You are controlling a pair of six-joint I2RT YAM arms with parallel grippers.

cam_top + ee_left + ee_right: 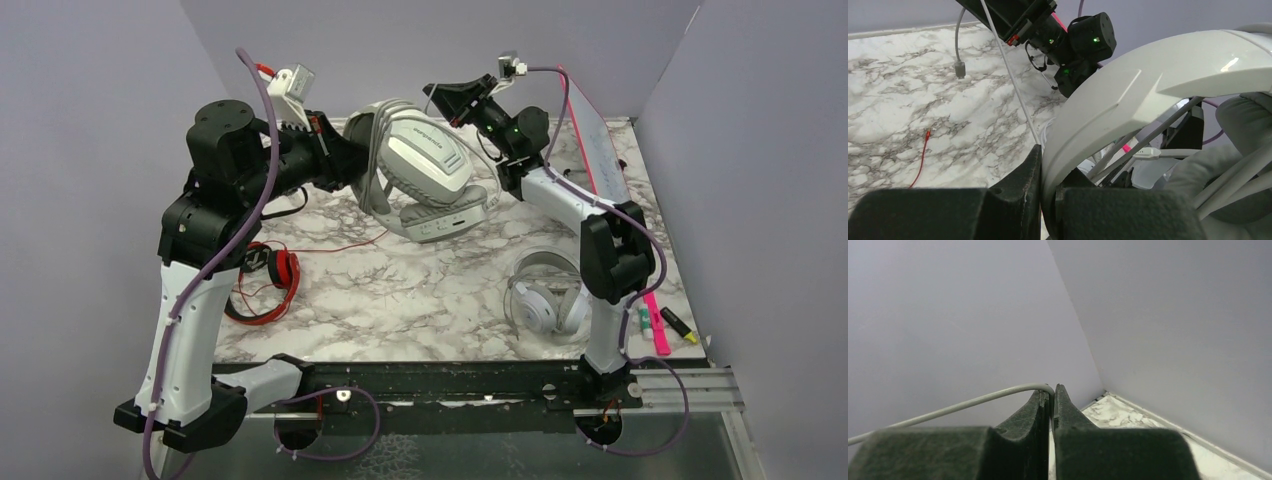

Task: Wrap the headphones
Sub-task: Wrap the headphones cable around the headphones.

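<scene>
The white-silver headphones [425, 165] hang tilted above the back middle of the marble table, with turns of thin grey cable round them. My left gripper [356, 160] is shut on their headband; in the left wrist view the white band [1128, 95] sits between the jaws of my left gripper [1048, 155]. My right gripper [440, 95] is raised just right of the headset and is shut on the grey cable [973, 401], pinched at the tips of that gripper [1053, 390]. The cable's plug [960, 69] dangles free. The light grey headphones [545, 295] lie front right. The red-and-black headphones [275, 275] lie left with a loose red cable [923, 155].
Grey enclosure walls [760, 150] close in the back and both sides. A white panel [600, 140] leans at the back right. Pink [657, 325] and yellow [680, 325] highlighters lie at the table's right edge. The right arm [1068, 45] stands just right of the held headset.
</scene>
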